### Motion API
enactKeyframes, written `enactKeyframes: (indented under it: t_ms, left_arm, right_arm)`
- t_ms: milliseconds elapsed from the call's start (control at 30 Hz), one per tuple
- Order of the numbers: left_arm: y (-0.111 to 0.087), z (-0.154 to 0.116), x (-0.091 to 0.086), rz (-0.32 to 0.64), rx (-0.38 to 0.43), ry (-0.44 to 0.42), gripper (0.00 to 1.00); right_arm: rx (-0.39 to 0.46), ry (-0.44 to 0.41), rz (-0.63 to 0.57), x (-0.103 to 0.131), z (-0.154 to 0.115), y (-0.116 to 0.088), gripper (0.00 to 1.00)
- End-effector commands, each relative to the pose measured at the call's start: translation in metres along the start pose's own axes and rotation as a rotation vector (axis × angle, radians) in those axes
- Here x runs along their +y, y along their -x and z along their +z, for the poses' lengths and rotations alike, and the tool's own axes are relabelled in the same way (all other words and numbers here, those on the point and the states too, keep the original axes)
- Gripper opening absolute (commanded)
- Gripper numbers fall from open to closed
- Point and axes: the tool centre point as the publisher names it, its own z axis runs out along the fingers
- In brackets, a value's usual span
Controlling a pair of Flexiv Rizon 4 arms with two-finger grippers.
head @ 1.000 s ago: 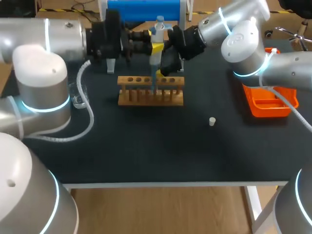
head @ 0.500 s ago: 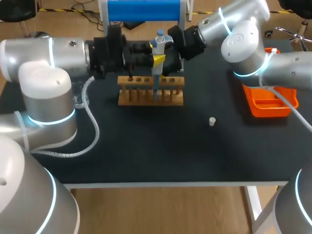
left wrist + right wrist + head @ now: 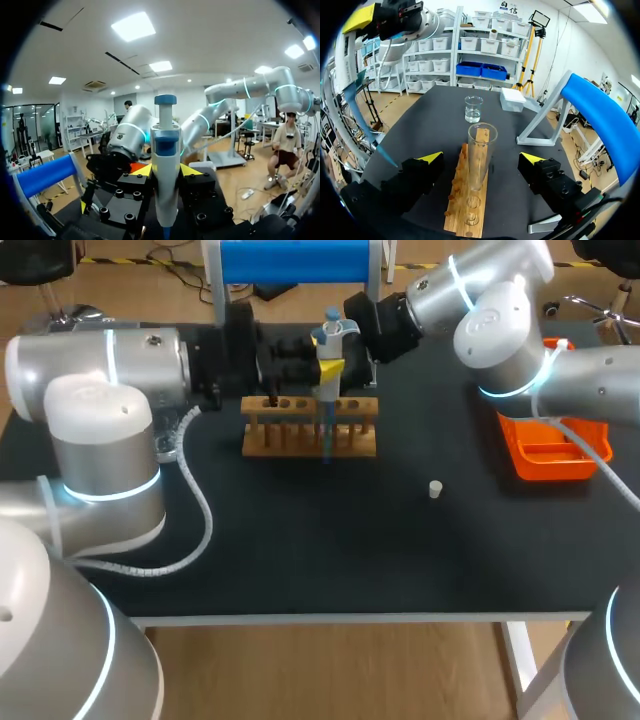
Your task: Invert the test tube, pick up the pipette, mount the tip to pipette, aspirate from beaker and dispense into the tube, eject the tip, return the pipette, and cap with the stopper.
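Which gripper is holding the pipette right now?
The left gripper, shut on the pipette; the right gripper stands open around the test tube.

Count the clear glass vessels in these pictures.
2. A clear glass test tube stands upright in the wooden rack; a clear glass beaker stands on the black table beyond the rack's far end. Others may be hidden.

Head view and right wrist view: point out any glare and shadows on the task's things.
Head view: the dark table is matte, with no hot spots; the rack and stopper throw only faint shadows. Right wrist view: the tube glints at its rim, and the beaker shows bright highlights.
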Motion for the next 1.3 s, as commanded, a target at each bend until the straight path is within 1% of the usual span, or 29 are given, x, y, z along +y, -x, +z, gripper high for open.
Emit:
enactKeyframes:
  t_ms: [33,267,400,700,933,1067,1167,1300]
  left_arm:
    - [-0.002,0.003,0.003,-0.002,-0.003,-0.009,0.00]
    - [-0.004,0.005,0.004,-0.019,0.005,-0.006,0.00]
    - [-0.006,0.005,0.004,-0.030,-0.006,-0.002,0.00]
    - [-0.006,0.005,0.005,-0.031,-0.006,-0.003,0.00]
    - [-0.006,0.005,0.005,-0.031,-0.006,-0.003,0.00]
    - [-0.006,0.005,0.005,-0.031,-0.006,-0.003,0.00]
    - [-0.006,0.005,0.005,-0.031,-0.006,-0.003,0.00]
    - [-0.006,0.005,0.005,-0.031,-0.006,-0.003,0.00]
  right_arm:
    - [0.001,-0.001,-0.001,0.000,-0.001,0.000,1.00]
    - [0.001,-0.001,-0.001,0.000,-0.001,0.000,1.00]
    - [0.001,-0.001,-0.001,0.000,-0.001,0.000,1.00]
    - [0.001,-0.001,-0.001,0.000,-0.001,0.000,1.00]
    - [-0.009,-0.006,-0.016,0.011,-0.030,-0.006,1.00]
    - [-0.013,-0.001,-0.017,0.014,-0.052,-0.008,1.00]
    - [-0.034,0.009,-0.039,0.017,-0.070,-0.013,1.00]
    - [-0.066,0.072,-0.011,0.019,-0.090,-0.017,1.00]
